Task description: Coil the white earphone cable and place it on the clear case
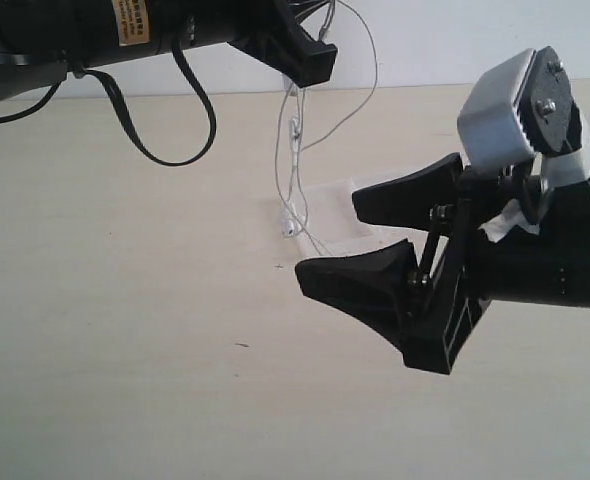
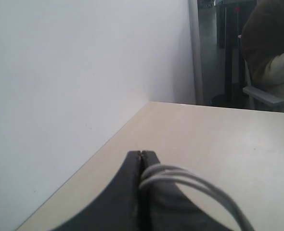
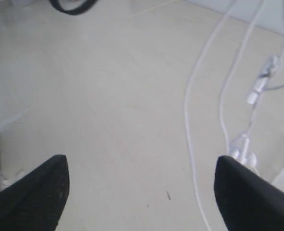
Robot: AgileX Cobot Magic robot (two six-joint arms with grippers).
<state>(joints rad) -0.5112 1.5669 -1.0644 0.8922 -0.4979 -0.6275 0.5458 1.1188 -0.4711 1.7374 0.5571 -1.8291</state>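
Gaping wide above the pale worktop (image 1: pixel 125 330), the right arm's black fingers (image 1: pixel 355 285) sit at three o'clock of the flat clear plastic case (image 1: pixel 340 200), nothing coiled on it. Left fingers (image 1: pixel 310 60) pinch the thin white earphone cable (image 1: pixel 293 170), dangling to the case's nine o'clock edge; limp, light, likely best taken mid-strand.

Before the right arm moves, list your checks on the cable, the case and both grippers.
1. Left gripper shut on the white earphone cable: ok.
2. Right gripper open and empty: ok.
3. Cable coiled: not ok, it hangs in long loose strands.
4. Cable laid on the clear case: not ok, it dangles from the left gripper.
5. Earbuds touching the case: cannot tell.
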